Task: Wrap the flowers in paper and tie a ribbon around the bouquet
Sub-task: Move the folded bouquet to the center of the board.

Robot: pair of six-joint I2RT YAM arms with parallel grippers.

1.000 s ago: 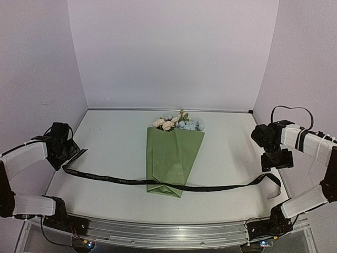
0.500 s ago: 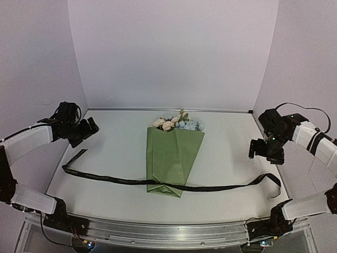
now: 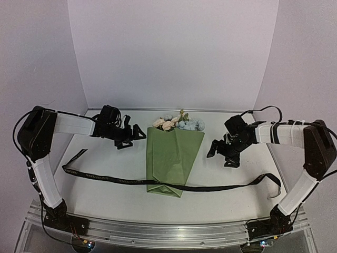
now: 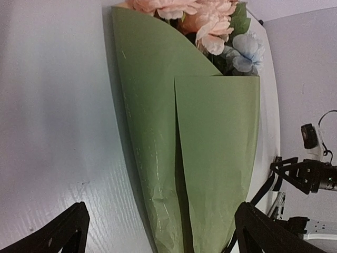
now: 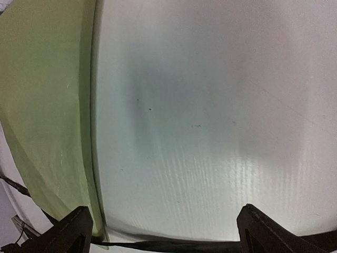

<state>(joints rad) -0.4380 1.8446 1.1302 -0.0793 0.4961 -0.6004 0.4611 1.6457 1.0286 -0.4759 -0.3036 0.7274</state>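
Observation:
The bouquet lies flat mid-table, an olive-green paper (image 3: pixel 172 158) cone with the flowers (image 3: pixel 178 123) showing at its far, wide end. The black ribbon (image 3: pixel 105 178) lies stretched left to right across the table and crosses the cone's narrow near end. My left gripper (image 3: pixel 138 135) hovers open just left of the cone's upper part. In its wrist view the paper (image 4: pixel 210 158) and blooms (image 4: pixel 210 26) fill the space ahead of its empty gripper (image 4: pixel 163 232). My right gripper (image 3: pixel 218 154) is open to the right of the cone. Its wrist view shows the paper's edge (image 5: pixel 47 105) and the ribbon (image 5: pixel 174 246), with nothing held.
Pale walls close the table (image 3: pixel 105 147) on the left, back and right. The ribbon's free ends lie near the left edge (image 3: pixel 73 158) and the right edge (image 3: pixel 271 182). My right arm (image 4: pixel 305 174) shows beyond the cone in the left wrist view.
Both arms have swung in from the table's sides and now flank the bouquet. Both grippers have stayed open. The bouquet and ribbon have not moved.

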